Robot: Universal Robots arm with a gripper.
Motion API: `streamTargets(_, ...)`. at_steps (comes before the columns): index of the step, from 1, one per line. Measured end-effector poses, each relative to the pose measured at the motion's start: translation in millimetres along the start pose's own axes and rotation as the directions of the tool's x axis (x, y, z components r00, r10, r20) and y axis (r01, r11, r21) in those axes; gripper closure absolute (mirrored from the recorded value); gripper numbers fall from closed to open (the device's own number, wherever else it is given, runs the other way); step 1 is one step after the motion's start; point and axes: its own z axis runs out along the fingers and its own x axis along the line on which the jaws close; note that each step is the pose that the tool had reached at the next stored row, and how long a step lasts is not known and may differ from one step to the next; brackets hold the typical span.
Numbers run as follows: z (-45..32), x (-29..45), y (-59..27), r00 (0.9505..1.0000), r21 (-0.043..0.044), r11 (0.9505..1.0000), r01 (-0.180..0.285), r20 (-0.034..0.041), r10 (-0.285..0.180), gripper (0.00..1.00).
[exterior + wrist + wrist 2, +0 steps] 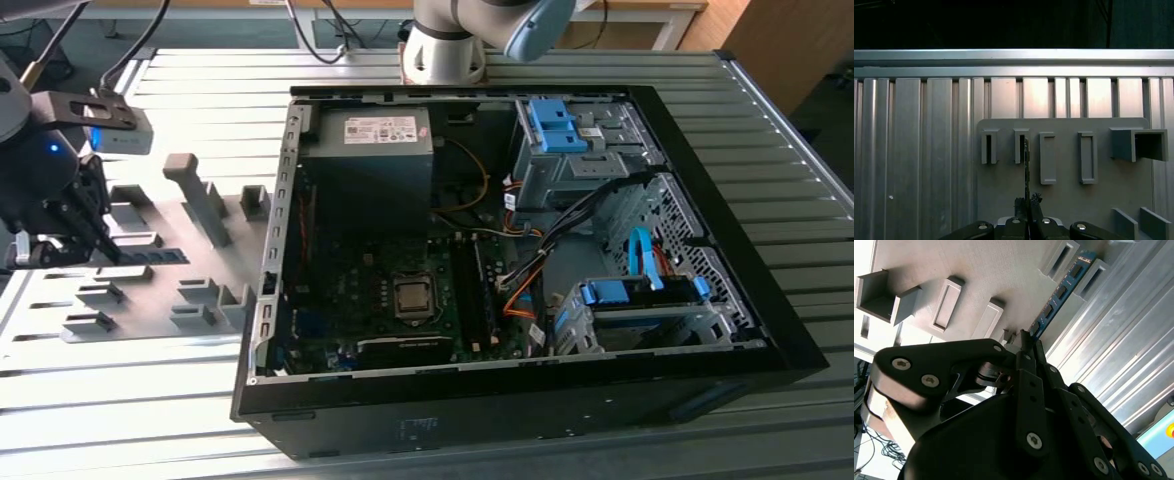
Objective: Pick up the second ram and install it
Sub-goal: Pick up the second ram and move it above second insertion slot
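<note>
Pinching the near end of the second ram (1059, 294), the hand (1026, 337) held it on edge at the grey tray (1069, 192) on the bench (914, 150); light, stiff, likely fragile, it seemed best gripped by its edges.

My gripper (1027, 202) pinches the second ram (1026, 165), hemmed on both sides by slot blocks (1048, 157) on the grey tray (1004, 200). Past the tray's far edge the ribbed table (919, 150) lies open; the computer case (274, 250) walls off its edge toward the exterior view's right.
</note>
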Motion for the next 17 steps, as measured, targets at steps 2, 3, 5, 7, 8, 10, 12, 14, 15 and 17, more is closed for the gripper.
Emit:
streamTargets(2,-1.0,0.0,0.0,1.0000,0.0000,1.0000,0.000,0.0000,0.000,0.86)
streamTargets(3,-1.6,0.0,0.1,1.0000,0.0000,1.0000,0.000,0.0000,0.000,0.86)
streamTargets(5,-2.7,0.0,0.1,1.0000,0.0001,1.0000,0.000,0.0001,0.000,0.86)
streamTargets(7,-3.9,-0.1,0.1,1.0000,0.0001,1.0000,0.000,0.0001,0.000,0.86)
streamTargets(8,-4.3,-0.1,0.1,1.0000,0.0001,1.0000,0.000,0.0001,0.000,0.86)
streamTargets(10,-5.5,-0.1,0.2,1.0000,0.0000,1.0000,0.000,0.0001,0.000,0.86)
streamTargets(12,-6.6,-0.1,0.2,1.0000,0.0001,1.0000,0.000,0.0001,0.000,0.86)
streamTargets(14,-7.7,-0.1,0.2,1.0000,0.0000,1.0000,0.000,0.0001,0.000,0.86)
streamTargets(15,-8.3,-0.1,0.3,1.0000,0.0000,1.0000,0.000,0.0000,0.000,0.86)
streamTargets(17,-9.4,-0.1,0.3,1.0000,0.0000,1.0000,0.000,0.0001,0.000,0.86)
